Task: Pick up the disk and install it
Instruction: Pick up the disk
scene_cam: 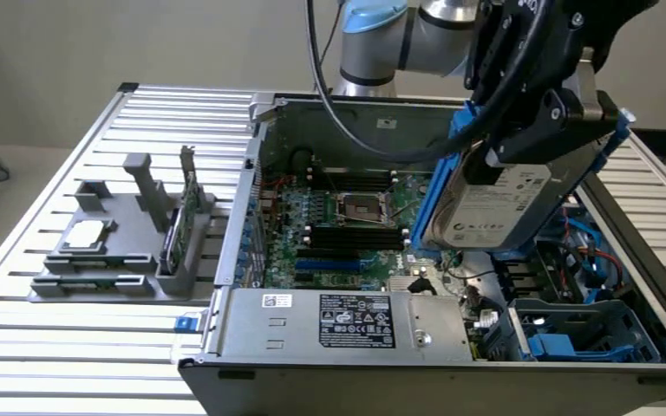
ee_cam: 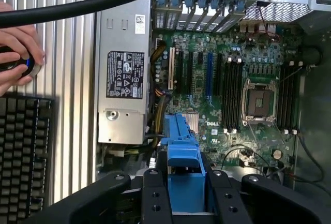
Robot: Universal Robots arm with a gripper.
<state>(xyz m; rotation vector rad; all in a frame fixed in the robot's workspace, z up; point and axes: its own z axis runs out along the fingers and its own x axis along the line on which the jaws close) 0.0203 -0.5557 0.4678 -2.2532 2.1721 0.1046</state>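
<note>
The disk [scene_cam: 498, 206], a silver-grey drive with a white label and blue rails, hangs tilted above the open computer case [scene_cam: 252, 173], over its right half in the exterior view. My gripper [scene_cam: 532, 139] is shut on it from above. In the wrist view the black fingers [ee_cam: 155, 193] clamp the disk's blue carrier end [ee_cam: 181, 149], with the motherboard [ee_cam: 232, 84] below and beyond it.
Inside the case lie the grey power supply [scene_cam: 345, 321] and blue drive bays [scene_cam: 576, 338]. A grey holder [scene_cam: 101, 269] with a silver chip [scene_cam: 86, 236] and a green card [scene_cam: 177, 227] stands on the slatted table. A hand [ee_cam: 15, 53] and a keyboard [ee_cam: 23, 151] sit beside the case.
</note>
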